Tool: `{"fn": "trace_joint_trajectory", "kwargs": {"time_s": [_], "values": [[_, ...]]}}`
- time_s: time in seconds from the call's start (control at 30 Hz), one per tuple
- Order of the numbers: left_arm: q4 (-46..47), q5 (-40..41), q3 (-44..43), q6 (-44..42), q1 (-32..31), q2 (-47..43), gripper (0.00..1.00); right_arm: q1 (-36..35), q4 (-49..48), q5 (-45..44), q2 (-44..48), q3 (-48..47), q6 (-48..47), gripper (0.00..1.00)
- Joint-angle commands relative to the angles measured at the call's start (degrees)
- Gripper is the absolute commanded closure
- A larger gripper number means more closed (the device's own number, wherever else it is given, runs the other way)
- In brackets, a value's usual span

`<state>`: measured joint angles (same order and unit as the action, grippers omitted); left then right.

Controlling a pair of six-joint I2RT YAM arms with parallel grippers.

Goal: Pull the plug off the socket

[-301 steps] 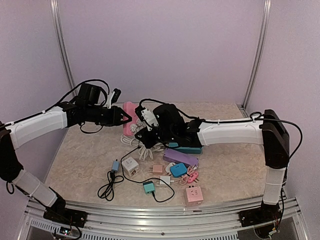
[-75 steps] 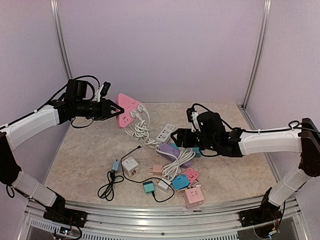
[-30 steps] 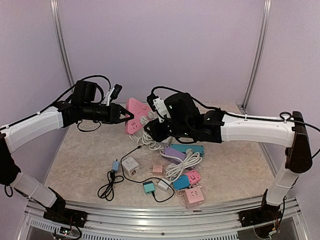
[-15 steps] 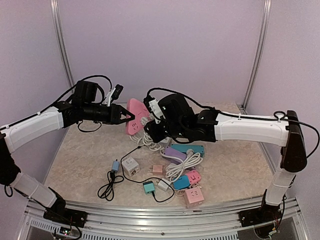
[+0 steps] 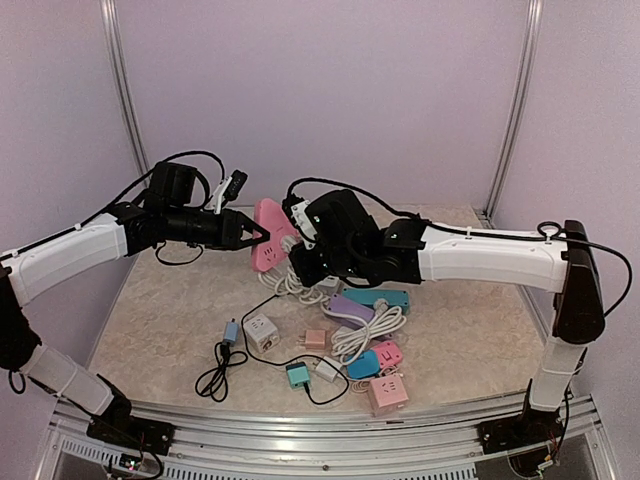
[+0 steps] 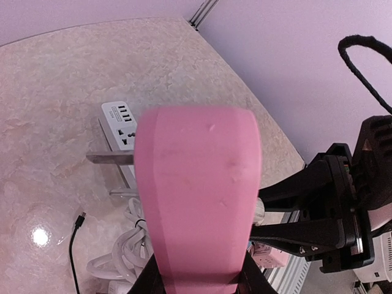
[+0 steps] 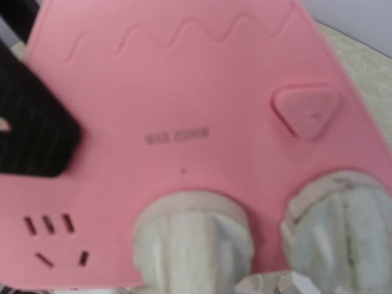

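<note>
I'm looking at the pink socket (image 5: 268, 232), a flat, rounded triangle with a wavy line moulded across its face and a small raised triangular button near one corner. Two white plugs (image 7: 193, 242) are sitting side by side in its lower edge, and their white cords (image 5: 285, 285) are trailing down. The socket is hanging clear of the table (image 5: 160, 310), up and to the left of the purple power strip (image 5: 350, 303).

The left claw (image 5: 255, 236) is gripping the socket's edge on the side away from the purple strip, its jaws narrow and pinching the pink body. The right claw (image 5: 300, 260) is reaching in above the purple strip, right at the plugs. Its fingers seem to be flanking one plug, but I can't tell whether they are gripping it.
</note>
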<state>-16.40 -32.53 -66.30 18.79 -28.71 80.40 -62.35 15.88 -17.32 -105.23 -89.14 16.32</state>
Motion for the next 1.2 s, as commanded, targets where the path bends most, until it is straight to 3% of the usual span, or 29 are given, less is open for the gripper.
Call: {"fn": "trace_joint_trajectory", "kwargs": {"time_s": [0.0,0.5,0.83,1.17], "values": [[5.8,-4.4,-2.9,0.1,-0.8,-1.7,1.00,-0.9,2.4,-1.3,-1.3,-1.6,-0.2,0.81],[5.0,-4.1,-3.4,-1.2,-1.8,-1.7,1.00,-1.0,2.0,-2.8,-1.5,-1.9,1.9,1.00],[3.6,-3.3,-4.1,-2.4,-2.1,-1.5,1.00,-0.8,-1.9,-0.8,0.7,1.3,2.9,1.00],[0.2,-4.4,-6.3,-7.3,-2.3,-1.9,1.00,3.0,-14.6,11.1,8.0,12.4,6.1,1.00]]}}
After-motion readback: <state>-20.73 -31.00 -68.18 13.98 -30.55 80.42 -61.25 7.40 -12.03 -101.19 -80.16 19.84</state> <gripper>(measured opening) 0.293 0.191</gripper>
